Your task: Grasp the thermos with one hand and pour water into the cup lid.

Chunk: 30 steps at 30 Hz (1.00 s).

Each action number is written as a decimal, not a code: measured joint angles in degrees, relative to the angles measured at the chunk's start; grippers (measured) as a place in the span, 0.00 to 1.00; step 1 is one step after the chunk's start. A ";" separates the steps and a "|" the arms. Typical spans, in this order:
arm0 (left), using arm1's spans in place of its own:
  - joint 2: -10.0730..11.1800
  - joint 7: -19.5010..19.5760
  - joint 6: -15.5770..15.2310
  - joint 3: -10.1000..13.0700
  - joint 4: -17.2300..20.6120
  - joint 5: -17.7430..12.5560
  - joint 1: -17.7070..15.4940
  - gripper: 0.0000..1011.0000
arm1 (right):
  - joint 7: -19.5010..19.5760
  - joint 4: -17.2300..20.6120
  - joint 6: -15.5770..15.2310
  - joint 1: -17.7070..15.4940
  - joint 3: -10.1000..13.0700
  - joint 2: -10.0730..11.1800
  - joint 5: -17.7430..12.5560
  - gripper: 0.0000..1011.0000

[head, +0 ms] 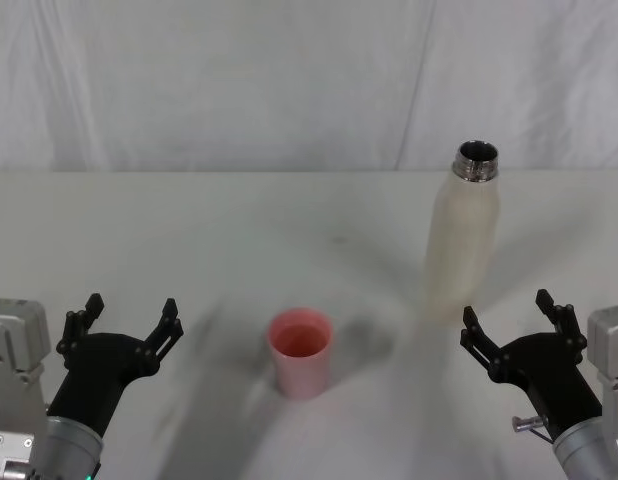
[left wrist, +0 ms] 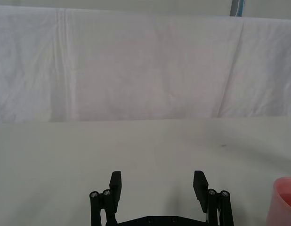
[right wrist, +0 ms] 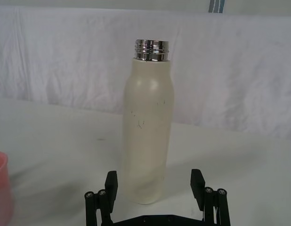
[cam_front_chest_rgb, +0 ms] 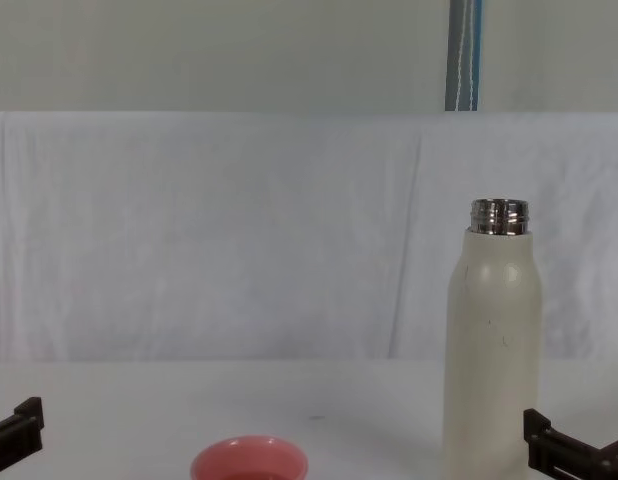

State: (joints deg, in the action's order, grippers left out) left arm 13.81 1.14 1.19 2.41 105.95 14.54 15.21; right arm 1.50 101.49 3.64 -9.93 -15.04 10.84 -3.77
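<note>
The cream-white thermos [head: 463, 240] stands upright at the right of the white table, its steel neck uncapped; it also rises in the chest view [cam_front_chest_rgb: 494, 345] and in the right wrist view [right wrist: 148, 136]. The pink cup lid [head: 300, 351] sits upright near the table's middle front, with its rim low in the chest view [cam_front_chest_rgb: 250, 462] and an edge in the left wrist view [left wrist: 284, 200]. My right gripper [head: 507, 320] is open just in front of the thermos, apart from it, its fingers [right wrist: 110, 182] spread. My left gripper [head: 129, 320] rests open at the front left, holding nothing.
A white cloth backdrop [head: 289, 80] hangs behind the table. Bare white tabletop [head: 189, 240] lies between the cup lid and the back edge, and between the two arms.
</note>
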 joint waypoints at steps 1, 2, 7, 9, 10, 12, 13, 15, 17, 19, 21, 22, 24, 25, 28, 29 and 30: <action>0.00 0.00 0.00 0.00 0.00 0.00 0.00 0.99 | -0.01 0.00 0.00 0.00 0.00 0.00 0.00 0.99; 0.00 0.00 0.00 0.00 0.00 0.00 0.00 0.99 | 0.00 0.00 0.00 0.00 0.00 0.00 0.00 0.99; 0.00 0.00 0.00 0.00 0.00 0.00 0.00 0.99 | 0.00 0.00 0.00 0.00 0.00 0.00 0.00 0.99; 0.00 0.00 0.00 0.00 0.00 0.00 0.00 0.99 | 0.00 0.00 0.00 0.00 0.00 0.00 0.00 0.99; 0.00 0.00 0.00 0.01 0.00 0.00 0.00 0.99 | 0.00 0.00 0.00 0.00 0.00 0.00 0.00 0.99; 0.00 0.00 0.00 0.00 0.00 0.00 0.00 0.99 | 0.00 0.00 0.00 0.00 0.00 0.00 0.00 0.99; 0.00 0.00 0.00 0.00 0.00 0.00 0.00 0.99 | 0.00 0.00 0.00 0.00 0.00 0.00 0.00 0.99; 0.00 0.00 0.00 0.00 0.00 0.00 0.00 0.99 | 0.00 0.00 0.00 0.00 0.00 0.00 0.00 0.99; 0.00 0.00 0.00 0.00 0.00 0.00 0.00 0.99 | 0.00 0.00 0.00 0.00 0.00 0.00 0.00 0.99; 0.00 0.00 0.00 0.00 0.00 0.00 0.00 0.99 | 0.00 0.00 0.00 0.00 0.00 0.00 0.00 0.99; 0.00 0.00 0.00 0.00 0.00 0.00 0.00 0.99 | -0.01 0.00 0.00 0.00 0.00 0.00 0.00 0.99; 0.00 0.00 0.00 0.00 0.00 0.00 0.00 0.99 | 0.00 0.00 0.00 0.00 0.00 0.00 0.00 0.99; 0.00 0.00 0.00 0.00 0.00 0.00 0.00 0.99 | 0.00 0.00 0.00 0.00 0.00 0.00 0.00 0.99; 0.00 0.00 0.00 0.00 0.00 0.00 0.00 0.99 | 0.00 0.00 0.00 0.00 0.00 0.00 0.00 0.99; 0.00 0.00 0.00 0.00 0.00 0.00 0.00 0.99 | 0.00 0.00 0.00 0.00 0.00 0.00 0.00 0.99; 0.00 0.00 0.00 0.00 0.00 0.00 0.00 0.99 | 0.00 0.00 0.00 0.00 0.00 0.00 0.00 0.99; 0.00 0.00 0.00 0.00 0.00 0.00 0.00 0.99 | 0.00 0.00 0.00 0.00 0.00 0.00 0.00 0.99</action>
State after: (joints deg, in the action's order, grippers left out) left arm 13.81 1.14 1.19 2.41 105.95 14.54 15.21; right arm 1.50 101.50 3.65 -9.93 -15.04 10.84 -3.77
